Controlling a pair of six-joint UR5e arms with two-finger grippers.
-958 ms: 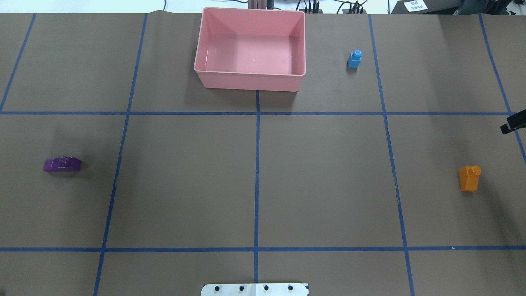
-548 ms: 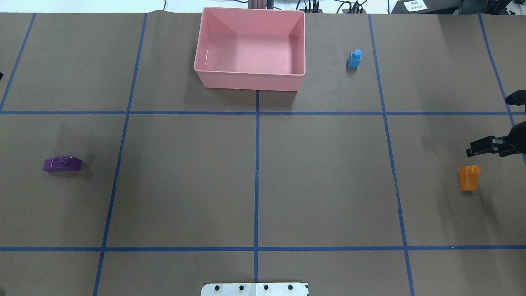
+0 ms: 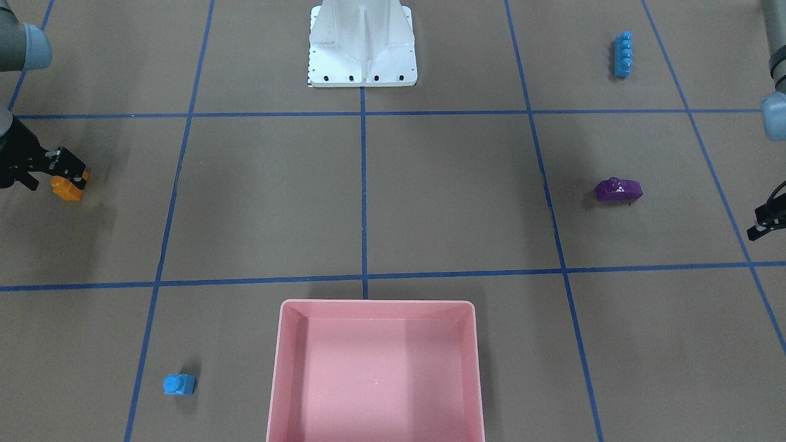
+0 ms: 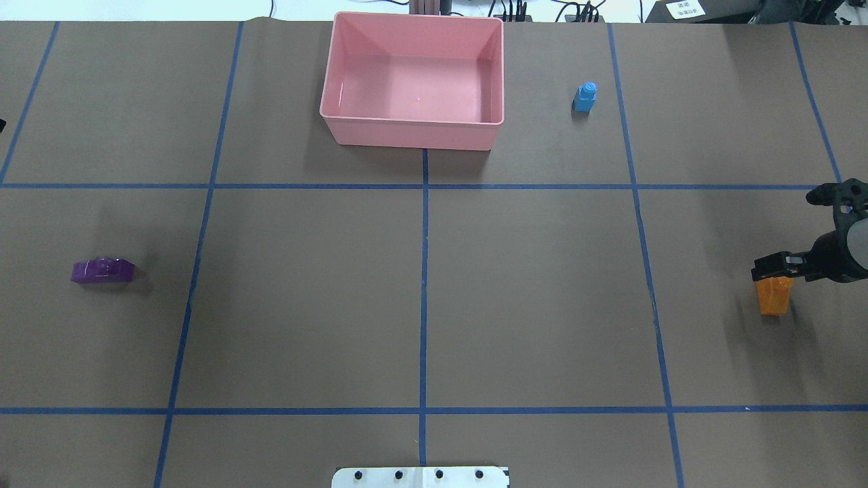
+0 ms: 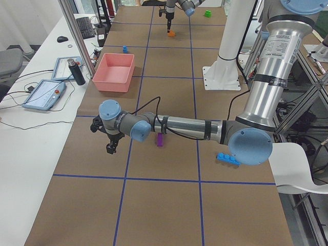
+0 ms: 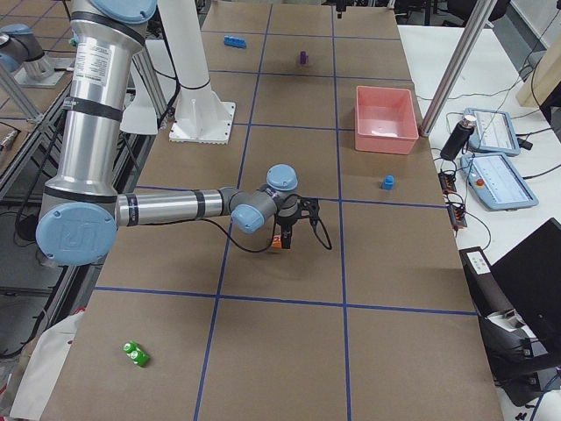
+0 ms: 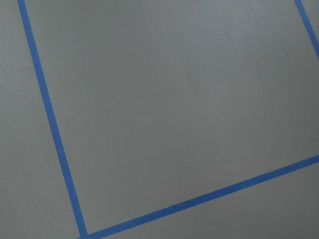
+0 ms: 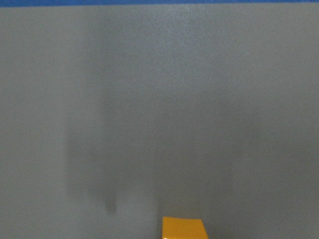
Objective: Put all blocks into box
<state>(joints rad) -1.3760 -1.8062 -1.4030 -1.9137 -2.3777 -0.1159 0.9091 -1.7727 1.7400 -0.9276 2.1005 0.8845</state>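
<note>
The orange brick stands at the right of the table, also in the front view and at the bottom edge of the right wrist view. My right gripper is open and hangs right at the brick's top. The pink box sits empty at the far middle. The small blue brick stands right of it. The purple wedge lies far left. The long blue brick and green brick lie near the robot's side. My left gripper shows in full in the left view, its state unclear.
The white metal base stands at the robot's side of the table. Blue tape lines divide the brown surface. A tablet and a black bottle sit on the side bench beyond the box.
My right gripper has come in from the right edge and moved toward me, down onto the orange brick. The bricks and the box have not moved.
</note>
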